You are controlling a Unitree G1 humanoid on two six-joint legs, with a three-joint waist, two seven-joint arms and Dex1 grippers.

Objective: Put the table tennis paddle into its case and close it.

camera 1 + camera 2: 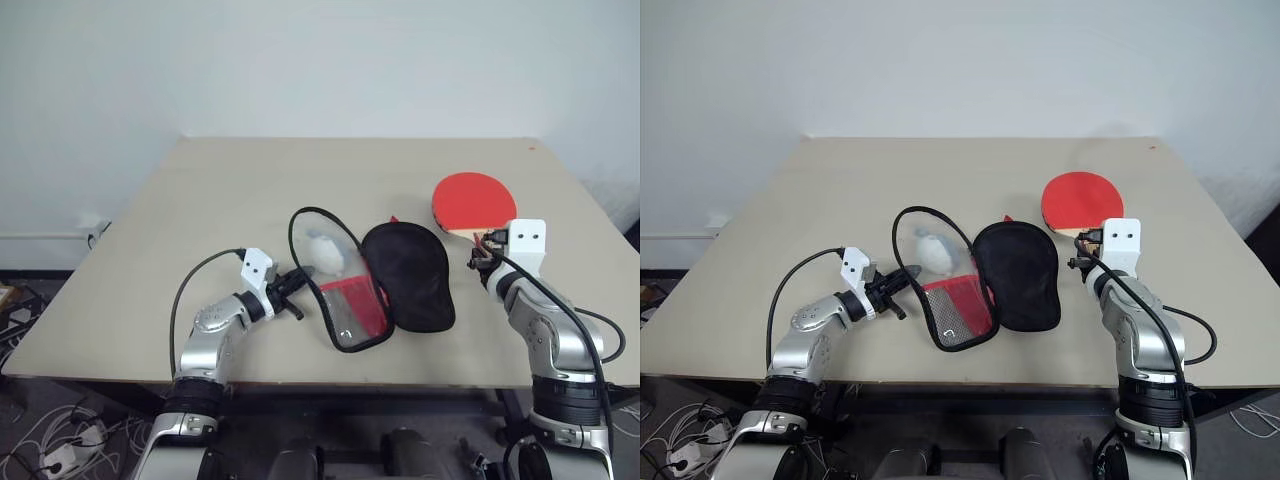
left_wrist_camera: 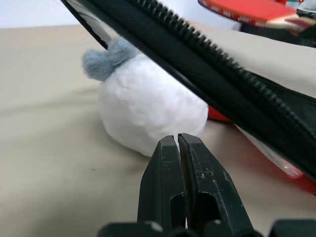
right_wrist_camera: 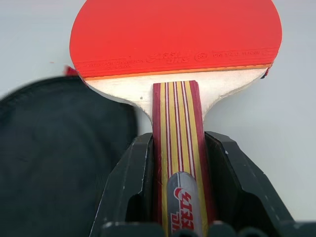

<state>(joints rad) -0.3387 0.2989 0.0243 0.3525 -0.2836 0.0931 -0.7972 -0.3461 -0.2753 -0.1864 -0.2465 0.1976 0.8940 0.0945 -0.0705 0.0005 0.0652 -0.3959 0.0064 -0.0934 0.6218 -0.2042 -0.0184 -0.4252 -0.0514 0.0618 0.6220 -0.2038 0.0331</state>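
Right gripper [image 3: 180, 163] pinches red rubber-faced wooden-handled paddle [image 1: 472, 203], blade forward; open red-and-black fabric zip case [image 1: 375, 280] lies to its left, nearer closed left gripper [image 1: 293, 284].

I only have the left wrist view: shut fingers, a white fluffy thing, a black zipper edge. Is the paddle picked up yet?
Observer: Yes. The right gripper is shut on the table tennis paddle by its handle.
Operator: Is the case open?
Observer: Yes, the case lies unzipped on the table, its black lining facing up.
Operator: Where is my left gripper against it?
Observer: The left gripper, shut, sits at the raised flap's outer edge, beside the white wad; it does not pinch that edge.
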